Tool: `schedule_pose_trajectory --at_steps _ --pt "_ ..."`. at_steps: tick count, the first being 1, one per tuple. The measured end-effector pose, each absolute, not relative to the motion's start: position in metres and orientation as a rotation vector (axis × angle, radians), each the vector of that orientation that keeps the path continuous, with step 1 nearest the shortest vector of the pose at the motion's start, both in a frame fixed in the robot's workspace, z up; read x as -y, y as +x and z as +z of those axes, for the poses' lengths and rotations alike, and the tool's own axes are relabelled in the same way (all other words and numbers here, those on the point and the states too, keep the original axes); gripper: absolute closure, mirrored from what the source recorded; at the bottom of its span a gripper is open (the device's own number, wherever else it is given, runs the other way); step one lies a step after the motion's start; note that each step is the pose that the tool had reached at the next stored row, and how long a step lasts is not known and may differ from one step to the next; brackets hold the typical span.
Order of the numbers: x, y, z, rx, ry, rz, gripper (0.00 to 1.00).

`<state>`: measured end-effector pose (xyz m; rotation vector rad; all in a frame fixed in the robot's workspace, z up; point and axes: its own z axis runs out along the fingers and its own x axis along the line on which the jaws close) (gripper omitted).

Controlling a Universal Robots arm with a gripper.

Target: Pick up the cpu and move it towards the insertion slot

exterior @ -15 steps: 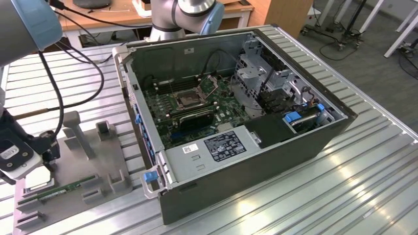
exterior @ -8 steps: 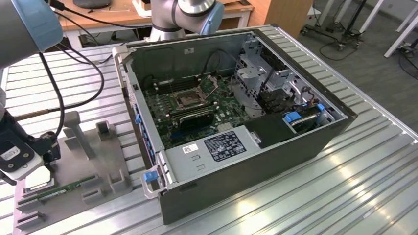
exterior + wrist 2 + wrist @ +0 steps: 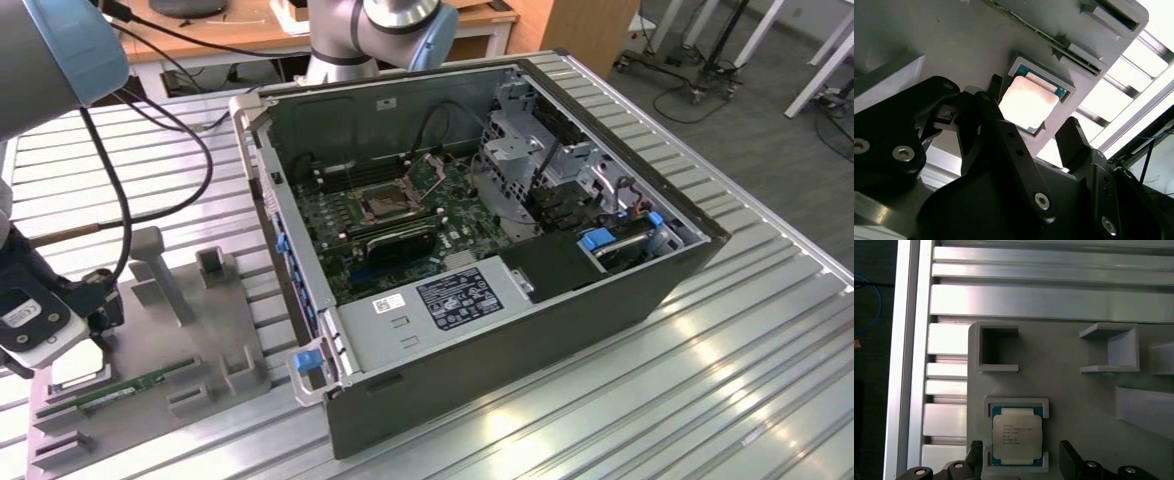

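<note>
cpu [image 3: 1017, 436]: small flat square chip, silver-grey metal top, thin green rim. It lies flat in a shallow square recess of the grey plastic fixture plate [image 3: 1064, 385]. The black two-finger gripper [image 3: 1021, 444] is spread wide, one finger on each side of the cpu, gripping nothing. In the second wrist view the metal top glares pale. The exterior view adds the open dark computer case [image 3: 641, 290]; its silver-framed square insertion slot [image 3: 380, 205] lies well apart from the plate.

First wrist view: claw [image 3: 1021, 446] body cut off by the frame edge. Second wrist view: cpu [image 3: 1029, 102] top washed out by glare, one edge behind the claw.
</note>
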<state>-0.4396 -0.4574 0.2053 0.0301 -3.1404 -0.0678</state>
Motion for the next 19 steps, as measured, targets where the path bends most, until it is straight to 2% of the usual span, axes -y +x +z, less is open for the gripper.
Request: schedule_pose_trajectory --at_steps 19 --pt "0.447 -0.440 0.188 3.140 0.030 -0.067 0.29"
